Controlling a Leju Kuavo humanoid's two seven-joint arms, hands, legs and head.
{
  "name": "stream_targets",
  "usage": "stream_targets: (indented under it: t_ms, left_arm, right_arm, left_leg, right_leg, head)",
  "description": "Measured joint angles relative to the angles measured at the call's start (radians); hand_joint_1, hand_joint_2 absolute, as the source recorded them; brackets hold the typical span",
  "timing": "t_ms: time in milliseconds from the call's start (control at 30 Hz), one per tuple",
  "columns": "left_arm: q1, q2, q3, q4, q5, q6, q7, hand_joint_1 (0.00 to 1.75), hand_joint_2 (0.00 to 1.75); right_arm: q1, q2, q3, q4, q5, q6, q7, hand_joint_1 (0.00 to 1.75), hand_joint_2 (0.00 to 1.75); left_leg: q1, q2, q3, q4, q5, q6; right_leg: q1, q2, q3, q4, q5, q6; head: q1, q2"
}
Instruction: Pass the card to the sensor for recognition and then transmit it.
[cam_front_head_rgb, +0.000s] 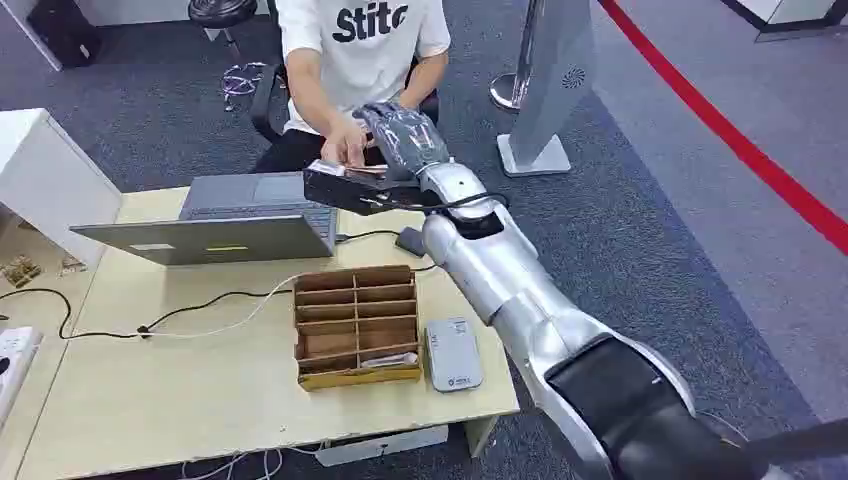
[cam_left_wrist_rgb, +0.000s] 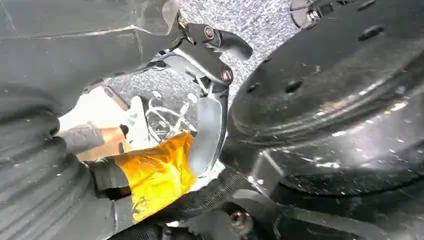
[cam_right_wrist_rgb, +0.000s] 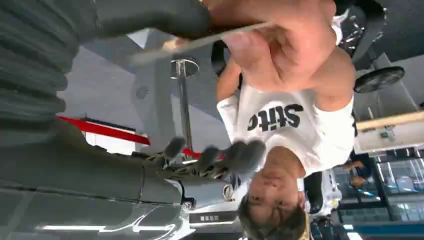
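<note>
The right arm (cam_front_head_rgb: 500, 270) is stretched forward over the far edge of the wooden table (cam_front_head_rgb: 150, 400), its hand (cam_front_head_rgb: 400, 135) raised in front of a seated person in a white shirt (cam_front_head_rgb: 360, 50). In the right wrist view the card (cam_right_wrist_rgb: 200, 42) is seen edge-on as a thin pale strip, held in the person's fingers beside the grey thumb (cam_right_wrist_rgb: 150, 17) of the right hand; the darker fingers (cam_right_wrist_rgb: 235, 155) are spread well apart from the card. In the head view the person's hand (cam_front_head_rgb: 345, 145) is met at the robot's hand, above a laptop (cam_front_head_rgb: 240, 220). On the table, a brown compartment box (cam_front_head_rgb: 355, 325) is placed near the front edge, with a grey sensor (cam_front_head_rgb: 452, 353) just beside it. The left hand (cam_left_wrist_rgb: 165, 165) is seen close up with orange tape on it; whether its fingers are apart or curled cannot be told.
</note>
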Motion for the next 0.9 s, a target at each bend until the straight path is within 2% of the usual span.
stream_targets:
  t_ms: [333, 400, 467, 533, 600, 767, 900]
  left_arm:
    - [0.0, 0.003, -0.014, 0.0, -0.003, 0.0, 0.0, 0.0, 1.75]
    - [0.0, 0.003, -0.014, 0.0, -0.003, 0.0, 0.0, 0.0, 1.75]
    - [0.0, 0.002, -0.015, 0.0, 0.003, 0.0, 0.0, 0.0, 1.75]
    - [0.001, -0.003, -0.015, 0.0, 0.019, 0.006, 0.002, 0.0, 1.75]
    - [0.003, -0.014, -0.014, 0.0, 0.04, 0.025, 0.002, 0.0, 1.75]
    - [0.018, -0.041, -0.009, 0.0, 0.086, 0.061, 0.0, 0.0, 1.75]
    - [0.03, -0.061, 0.009, 0.0, 0.127, 0.095, -0.003, 0.0, 1.75]
  right_arm:
    - [-0.001, 0.0, -0.042, 0.044, 0.002, 0.002, -0.023, 1.75, 1.75]
    - [-0.001, 0.001, -0.055, 0.045, -0.003, -0.003, -0.052, 1.75, 1.75]
    - [0.011, 0.004, -0.072, 0.033, -0.037, -0.017, -0.123, 1.75, 1.75]
    - [0.063, 0.012, -0.084, -0.037, -0.078, -0.033, -0.224, 1.75, 1.75]
    - [0.172, 0.014, -0.079, -0.177, -0.125, -0.026, -0.29, 1.75, 1.75]
    - [0.453, -0.011, -0.03, -0.521, -0.255, -0.035, -0.33, 1.75, 1.75]
    - [0.644, -0.053, -0.03, -0.703, -0.353, -0.052, -0.374, 1.75, 1.75]
  left_leg:
    - [0.0, 0.0, 0.0, 0.0, 0.0, 0.0]
    - [0.0, 0.0, 0.0, 0.0, 0.0, 0.0]
    - [0.0, 0.0, 0.0, 0.0, 0.0, 0.0]
    - [0.0, 0.0, 0.0, 0.0, 0.0, 0.0]
    - [0.001, -0.002, 0.0, 0.0, 0.0, 0.0]
    - [0.001, -0.002, -0.001, 0.0, -0.002, -0.001]
    - [0.001, -0.002, -0.002, 0.0, -0.003, 0.0]
  right_leg:
    - [0.0, 0.0, 0.0, 0.0, 0.0, 0.0]
    - [0.0, 0.0, 0.0, 0.0, 0.0, 0.0]
    - [0.0, 0.0, 0.0, 0.0, 0.0, 0.0]
    - [0.0, 0.0, 0.0, 0.0, 0.0, 0.0]
    - [0.001, -0.002, 0.001, -0.001, -0.001, 0.0]
    - [0.001, -0.002, 0.0, -0.003, -0.001, 0.0]
    - [0.001, -0.002, 0.0, -0.004, -0.002, 0.001]
  head:
    - [0.0, 0.0]
    - [0.0, 0.0]
    - [0.0, 0.0]
    - [0.0, 0.0]
    - [0.0, 0.0]
    - [0.0, 0.0]
    - [0.0, 0.0]
